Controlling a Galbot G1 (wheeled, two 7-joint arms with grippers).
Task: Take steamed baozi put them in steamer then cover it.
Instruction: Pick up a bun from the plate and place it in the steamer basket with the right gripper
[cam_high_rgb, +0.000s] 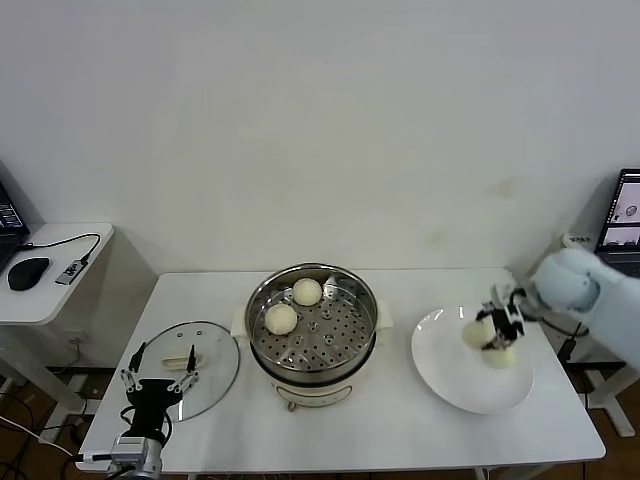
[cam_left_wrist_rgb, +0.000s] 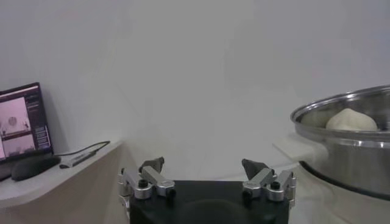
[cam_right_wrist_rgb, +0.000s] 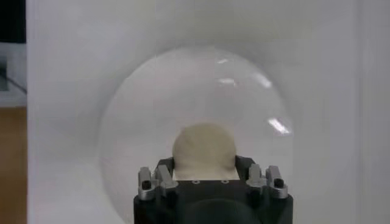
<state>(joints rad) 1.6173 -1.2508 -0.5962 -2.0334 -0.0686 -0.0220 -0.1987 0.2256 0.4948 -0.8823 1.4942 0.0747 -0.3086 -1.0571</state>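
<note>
Head view gives you the whole worktop: steamer at centre with two steamed baozi on its tray at about 10 and 11 o'clock, cover lying flat at the steamer's 9 o'clock, white plate at its 3 o'clock.

R gripper sits over the plate, jaws clenched on one bun, w/ another bun just beside it.

Right wrist view confirms that grip: bun wedged between the jaws of the R gripper, plate below. You can't see the second plate bun there.

L gripper hangs over the cover's left half.

Left wrist view shows the L gripper w/ jaws released, nothing between them, plus steamer wall and one bun above the rim.
</note>
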